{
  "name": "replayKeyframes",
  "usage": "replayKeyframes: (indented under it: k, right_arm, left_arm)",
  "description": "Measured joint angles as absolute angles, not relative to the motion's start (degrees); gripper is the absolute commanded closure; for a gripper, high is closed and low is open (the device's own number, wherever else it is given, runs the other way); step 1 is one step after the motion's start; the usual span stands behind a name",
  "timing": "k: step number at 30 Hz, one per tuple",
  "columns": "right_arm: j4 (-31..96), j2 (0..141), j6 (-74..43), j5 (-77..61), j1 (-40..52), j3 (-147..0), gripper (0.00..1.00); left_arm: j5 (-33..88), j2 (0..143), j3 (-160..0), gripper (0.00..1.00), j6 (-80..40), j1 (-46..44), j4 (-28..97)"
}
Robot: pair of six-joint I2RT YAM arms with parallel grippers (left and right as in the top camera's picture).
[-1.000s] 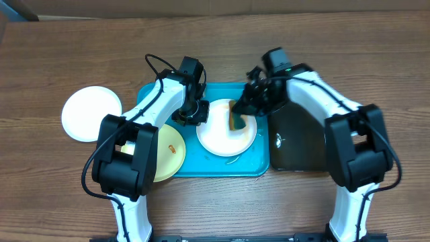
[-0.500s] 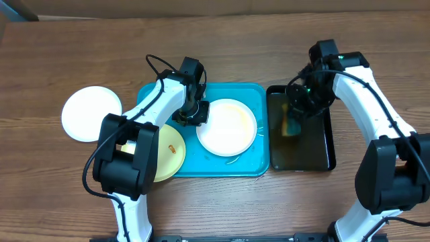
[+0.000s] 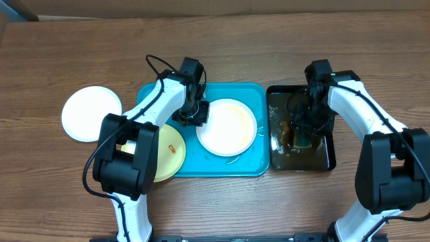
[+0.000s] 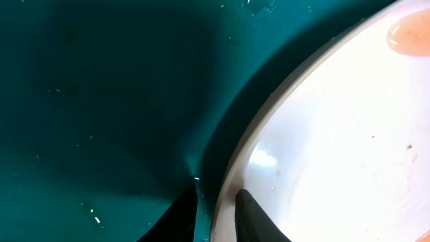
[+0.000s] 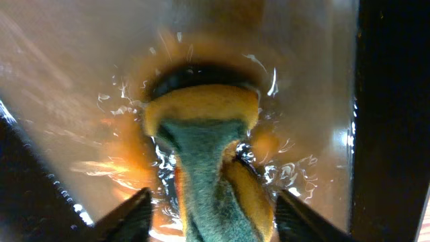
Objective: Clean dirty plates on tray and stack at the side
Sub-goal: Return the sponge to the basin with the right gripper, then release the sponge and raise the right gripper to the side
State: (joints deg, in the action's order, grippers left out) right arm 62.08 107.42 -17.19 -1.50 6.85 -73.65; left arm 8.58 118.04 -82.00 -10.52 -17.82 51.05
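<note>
- Nearest the robot's bases, in the lower left of the overhead view, the yellow-green plate (image 3: 169, 156) lies over the lower left corner of the turquoise tray (image 3: 254, 163). The left arm partly covers it, and a small orange mark shows on it.
- Further in, the middle white plate (image 3: 227, 126) lies flat on the turquoise tray, right of the tray's centre.
- The left claw (image 3: 195, 115) meets this plate at its left rim. In the left wrist view the two dark fingertips (image 4: 250, 214) sit one on each side of the rim with only a narrow gap, so the claw is slightly open around the plate's edge.
- That view also shows an orange-red smear (image 4: 410, 32) on the plate at the upper right of the frame, and wet specks on the tray floor.
- On the right, just beside the turquoise tray, the black tray (image 3: 327, 158) holds water.
- The right claw (image 3: 302, 129) is letting go of the sponge (image 3: 299, 138), yellow with a green scrub side, in the rippled water.
- At the far left the left white plate (image 3: 91, 113) lies alone on the wooden desk (image 3: 54, 195), apart from the tray.
</note>
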Motion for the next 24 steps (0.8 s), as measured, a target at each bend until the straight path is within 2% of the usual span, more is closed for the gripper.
replayKeyframes:
  k: [3,4,7,9,10,14,19,20,21,22,24]
  right_arm:
    - [64.38,107.44,-17.10,-1.19,6.79,-74.39,0.34]
    - [65.82,107.46,-16.86,-1.17,6.76,-75.24,0.31]
    - [72.27,107.72,-16.34,-1.13,5.85,-83.33,0.14]
    - [73.69,107.72,-15.53,-1.08,4.97,-86.87,0.07]
    - [74.13,107.72,-15.42,-1.08,4.14,-89.27,0.00]
    - [75.16,107.72,-15.03,-1.08,-1.04,-95.61,0.00]
    - [75.13,107.74,-14.98,-0.89,-8.47,-96.12,0.00]
    - [74.78,107.74,-14.98,-0.82,-9.58,-96.12,0.00]
    - [74.52,107.74,-14.98,-0.84,-10.22,-96.12,0.00]
    - [74.17,107.74,-14.98,-0.80,-10.85,-96.12,0.00]
    - [73.60,107.74,-14.98,-0.82,-11.70,-96.12,0.00]
  left_arm:
    - [8.58,118.04,-82.00,0.67,-10.55,-17.82,51.05]
    - [8.58,118.06,-82.00,0.64,-10.57,-17.82,51.05]
    - [8.60,118.06,-82.00,0.59,-10.55,-17.82,51.03]
    - [8.60,118.06,-82.00,0.56,-10.57,-17.82,51.05]
    - [8.62,118.04,-82.00,0.54,-10.57,-17.82,51.03]
    - [8.60,118.04,-82.00,0.54,-10.55,-17.82,50.74]
    - [8.56,118.04,-82.00,0.67,-10.72,-17.82,50.59]
    - [8.56,118.04,-82.00,0.74,-10.81,-17.82,50.63]
    - [8.56,118.04,-82.00,0.92,-11.00,-17.82,50.72]
    - [8.56,118.04,-82.00,0.96,-11.51,-17.82,50.87]
    - [8.78,118.06,-82.00,0.96,-12.05,-17.82,51.22]
